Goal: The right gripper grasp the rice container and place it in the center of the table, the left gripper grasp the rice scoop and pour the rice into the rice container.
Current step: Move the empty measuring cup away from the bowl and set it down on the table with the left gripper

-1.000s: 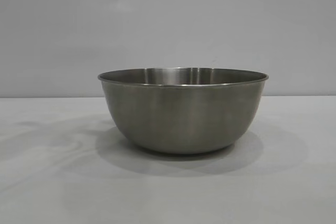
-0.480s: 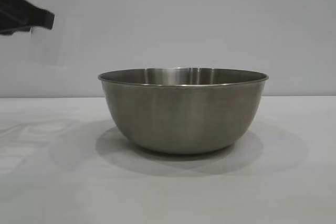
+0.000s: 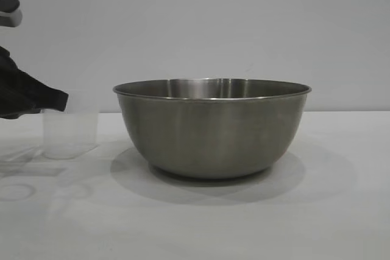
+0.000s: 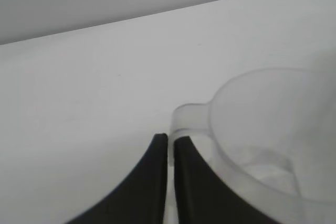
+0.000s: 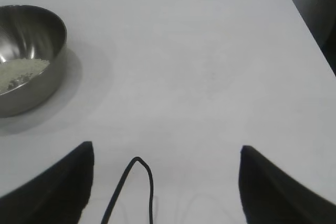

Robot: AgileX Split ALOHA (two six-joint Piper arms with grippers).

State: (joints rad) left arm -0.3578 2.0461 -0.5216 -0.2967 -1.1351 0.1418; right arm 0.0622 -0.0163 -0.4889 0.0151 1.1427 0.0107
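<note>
**Emptied scoop comes down beside the bowl**

The steel bowl (image 3: 212,127) stands upright in the middle of the tabletop (image 3: 341,211), and the right wrist view shows a heap of rice (image 5: 18,72) already lying in its bottom, so the pour looks done. The left end effector (image 4: 170,140) is pressed together on the small handle tab of the clear plastic scoop (image 3: 70,133), holding it upright at the exterior view's left, near the bowl but apart from it. The scoop appears empty and sits at or just above the tabletop; contact cannot be told. Gripping by the handle keeps the cup's mouth free for tipping. The right end effector (image 5: 165,182) hangs spread and empty, well apart from the bowl, likely parked out of the way.
</note>
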